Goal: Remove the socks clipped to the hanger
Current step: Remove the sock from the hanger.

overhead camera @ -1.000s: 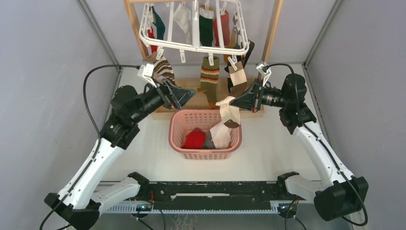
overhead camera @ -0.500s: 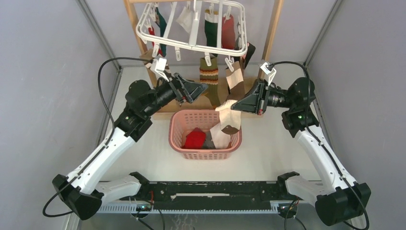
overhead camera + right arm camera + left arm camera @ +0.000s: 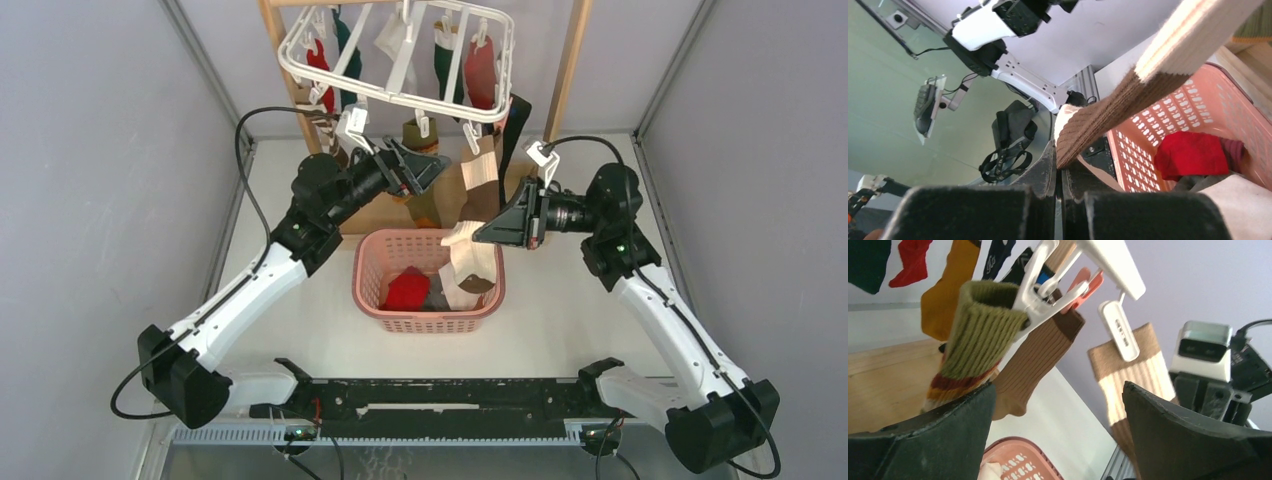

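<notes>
I find the hanger [image 3: 392, 97] suspended at the far side of the table [image 3: 560, 330], tilted, with its left end higher than its right, and hung within the wooden rack [image 3: 571, 70]. The socks [image 3: 482, 72] are clipped along its bars, red, dark green and white ones on the far rows. On the near row, the left wrist view shows an olive-cuffed striped sock [image 3: 979, 332] held at the cuff by a white clip [image 3: 1047, 289], a brown ribbed sock [image 3: 1040, 352] just behind it, and a tan sock [image 3: 1130, 371] with a cream band further right. The left gripper [image 3: 1058, 405] is released, its jaws spread wide, raised just below the hanger's near rail with the striped sock beside one finger; I cannot tell whether that finger touches the fabric. The right gripper [image 3: 479, 237] is clenched on the middle of a cream-and-brown sock [image 3: 1108, 112], which runs taut up and away from the closed fingers in the right wrist view. The upper end of that sock is clipped. It is held over the far right corner of the pink basket [image 3: 365, 298], which stands on the table between the two arms, directly below the hanger's near row. Inside the basket lie a red sock [image 3: 407, 290], a grey item and a white item.
</notes>
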Robot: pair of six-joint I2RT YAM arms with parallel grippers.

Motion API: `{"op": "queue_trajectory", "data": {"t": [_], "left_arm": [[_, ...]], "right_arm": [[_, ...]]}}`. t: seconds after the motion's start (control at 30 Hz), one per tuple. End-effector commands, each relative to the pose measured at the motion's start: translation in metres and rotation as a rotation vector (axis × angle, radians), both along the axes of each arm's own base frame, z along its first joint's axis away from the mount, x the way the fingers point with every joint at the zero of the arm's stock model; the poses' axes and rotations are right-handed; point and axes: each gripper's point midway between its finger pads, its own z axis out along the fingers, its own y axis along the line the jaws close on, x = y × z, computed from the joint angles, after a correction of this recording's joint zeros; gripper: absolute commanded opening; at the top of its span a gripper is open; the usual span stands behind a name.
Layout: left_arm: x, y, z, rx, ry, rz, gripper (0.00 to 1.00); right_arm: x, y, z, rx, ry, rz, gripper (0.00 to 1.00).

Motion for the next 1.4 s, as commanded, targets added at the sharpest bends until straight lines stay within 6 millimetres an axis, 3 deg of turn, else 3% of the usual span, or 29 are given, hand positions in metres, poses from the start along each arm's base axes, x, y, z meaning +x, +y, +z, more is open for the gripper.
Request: {"op": "queue_trajectory", "data": {"t": [0.0,0.17,0.37,0.5,0.7,0.83,1.07,1.37], "left_arm": [[-0.008,0.005,0.068,-0.107,-0.124,0.007,1.00],[-0.020,0.011,0.037,-0.071,-0.069,0.000,1.00],[-0.056,0.042,-0.001,-0.050,-0.027,0.040,1.00],[-0.083,0.059,-0.015,-0.046,-0.023,0.037,1.00],[-0.102,0.044,-0.055,-0.044,0.022,-0.048,1.00],[-0.099,0.034,-0.070,-0.023,0.014,-0.054,1.00],[-0.084,0.019,-0.075,-0.004,0.000,-0.051,1.00],[-0.080,0.006,-0.045,-0.054,-0.060,-0.083,1.00]], "right_arm": [[0.011,0.011,-0.018,-0.056,-0.034,-0.088,0.00],[0.022,0.019,-0.018,-0.060,-0.041,-0.182,0.00],[0.045,0.020,-0.027,-0.073,0.019,-0.264,0.00],[0.051,0.023,-0.017,-0.027,0.017,-0.270,0.00],[0.058,0.028,-0.009,0.018,0.060,-0.271,0.01],[0.062,0.032,-0.003,0.053,0.095,-0.267,0.01],[0.063,0.038,0.004,0.091,0.127,-0.238,0.01],[0.062,0.050,-0.003,0.085,0.149,-0.212,0.01]]}}
